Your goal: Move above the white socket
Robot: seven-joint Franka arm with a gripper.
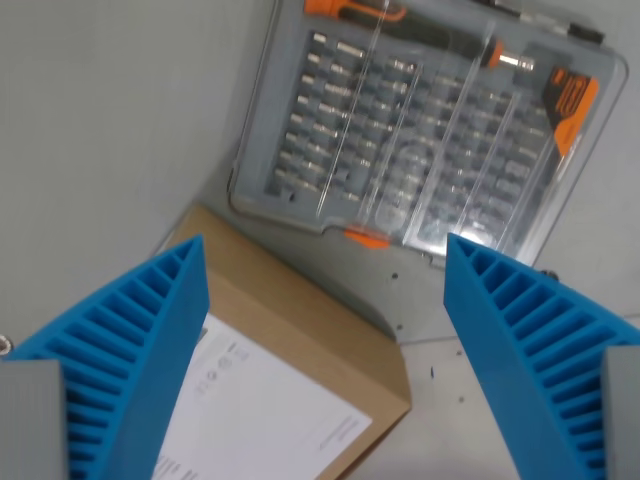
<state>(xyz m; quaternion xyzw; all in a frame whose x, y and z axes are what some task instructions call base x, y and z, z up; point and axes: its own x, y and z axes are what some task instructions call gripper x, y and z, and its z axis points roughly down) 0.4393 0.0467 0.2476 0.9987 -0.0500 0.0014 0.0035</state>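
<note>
The gripper (325,330) hangs wide open and empty, its blue fingers (130,350) flanking a cardboard box's (300,340) corner. Beyond lies a clear bit case (420,130); no white socket can be made out, possibly out of frame.

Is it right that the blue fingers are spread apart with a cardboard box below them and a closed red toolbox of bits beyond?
Not quite. The wrist view shows a clear plastic bit case with orange latches, not a red toolbox. The rest holds: blue fingers apart, cardboard box beneath.
</note>
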